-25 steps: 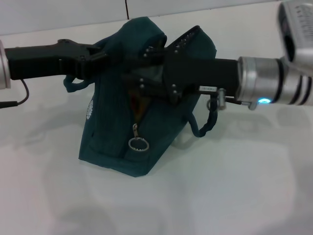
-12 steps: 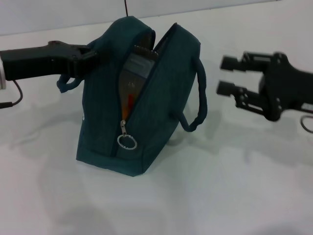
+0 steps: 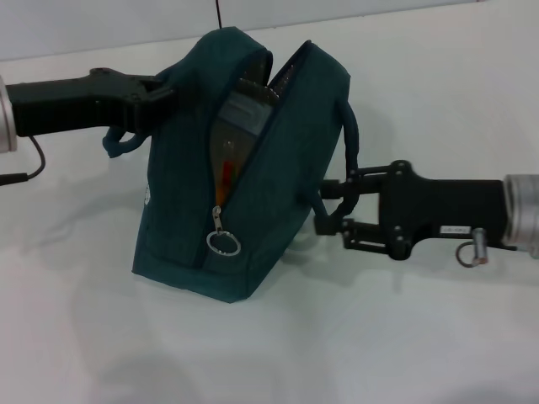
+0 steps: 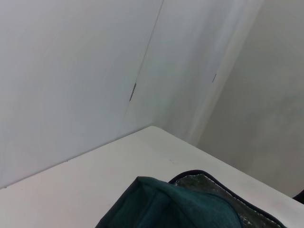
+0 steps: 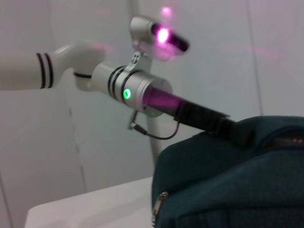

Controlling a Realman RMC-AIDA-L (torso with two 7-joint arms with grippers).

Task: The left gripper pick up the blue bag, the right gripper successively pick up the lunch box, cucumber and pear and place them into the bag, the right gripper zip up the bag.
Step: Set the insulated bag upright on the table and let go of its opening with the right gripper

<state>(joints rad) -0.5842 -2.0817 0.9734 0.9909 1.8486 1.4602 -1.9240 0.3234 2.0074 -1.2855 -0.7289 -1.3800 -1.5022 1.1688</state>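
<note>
While the left claw (image 3: pixel 156 91) clamps the bag (image 3: pixel 278 202) upright, the right claw (image 3: pixel 333 206), fingers apart beside it, must close on the near handle.

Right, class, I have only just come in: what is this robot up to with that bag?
The left gripper holds the blue bag up by its top on the white table. The bag gapes open, zip undone, its ring pull low on the front, and something pale with a red mark shows inside. The right gripper is low beside the bag, jaws open at the near handle, holding nothing.
</note>
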